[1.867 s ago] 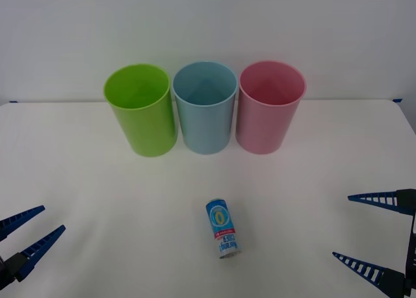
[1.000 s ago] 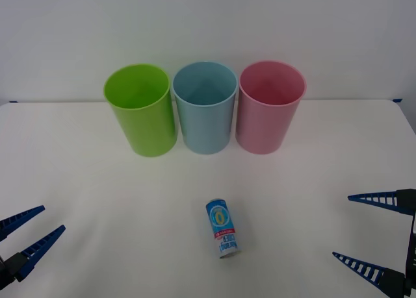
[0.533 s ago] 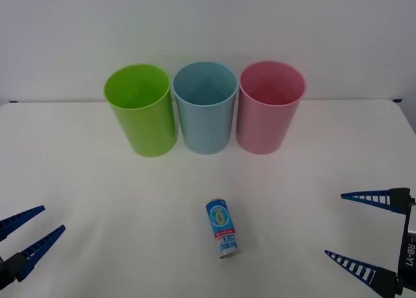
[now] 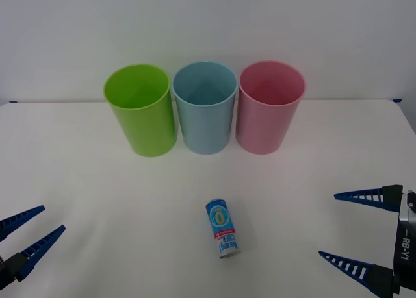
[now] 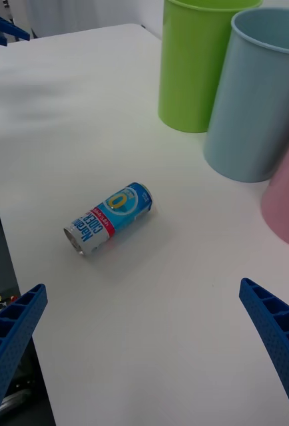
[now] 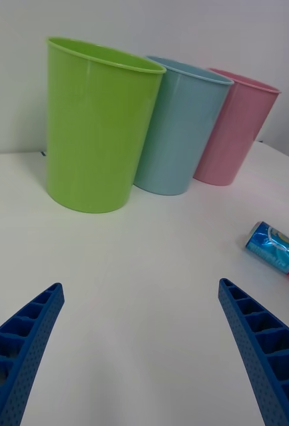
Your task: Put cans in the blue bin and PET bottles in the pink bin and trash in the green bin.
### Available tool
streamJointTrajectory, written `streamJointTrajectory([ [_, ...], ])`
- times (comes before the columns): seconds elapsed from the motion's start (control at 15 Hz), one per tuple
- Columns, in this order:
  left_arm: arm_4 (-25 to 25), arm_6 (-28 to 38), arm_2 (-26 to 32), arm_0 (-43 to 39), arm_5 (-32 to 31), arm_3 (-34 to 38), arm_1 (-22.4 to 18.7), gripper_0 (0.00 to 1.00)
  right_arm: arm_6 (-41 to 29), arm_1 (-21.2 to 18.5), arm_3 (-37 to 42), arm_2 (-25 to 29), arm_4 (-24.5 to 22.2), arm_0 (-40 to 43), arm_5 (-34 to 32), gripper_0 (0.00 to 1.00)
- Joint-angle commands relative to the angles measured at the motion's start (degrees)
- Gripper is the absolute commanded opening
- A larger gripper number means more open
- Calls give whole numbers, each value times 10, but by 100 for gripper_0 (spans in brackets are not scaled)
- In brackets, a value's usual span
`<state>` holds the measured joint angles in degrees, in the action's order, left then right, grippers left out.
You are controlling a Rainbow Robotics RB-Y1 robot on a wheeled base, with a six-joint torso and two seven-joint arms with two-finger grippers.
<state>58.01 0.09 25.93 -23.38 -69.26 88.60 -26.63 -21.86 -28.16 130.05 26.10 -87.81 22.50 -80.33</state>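
A small can with a blue top, yellow oval logo and white lower band lies on its side on the white table, in front of the bins; it also shows as can and can. At the back stand the green bin, the blue bin and the pink bin in a row. My right gripper is open at the near right, to the right of the can. My left gripper is open at the near left corner.
The bins stand close together near the table's far edge, against a white wall. Bare table surface surrounds the can on all sides. The table's right edge shows at the far right.
My right gripper has crept leftward toward the can. The can, the bins and the left gripper have not moved.
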Motion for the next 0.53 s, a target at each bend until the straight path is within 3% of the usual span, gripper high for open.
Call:
streamJointTrajectory([
  [0.07, 0, 0, 0, 0, 0, 0, 0, 79, -71, -1, 33, -25, -27, -4, 7, 100],
  [0.53, 0, 0, 0, 0, 0, 0, 0, 79, -217, -1, 66, -126, -134, -49, 25, 100],
])
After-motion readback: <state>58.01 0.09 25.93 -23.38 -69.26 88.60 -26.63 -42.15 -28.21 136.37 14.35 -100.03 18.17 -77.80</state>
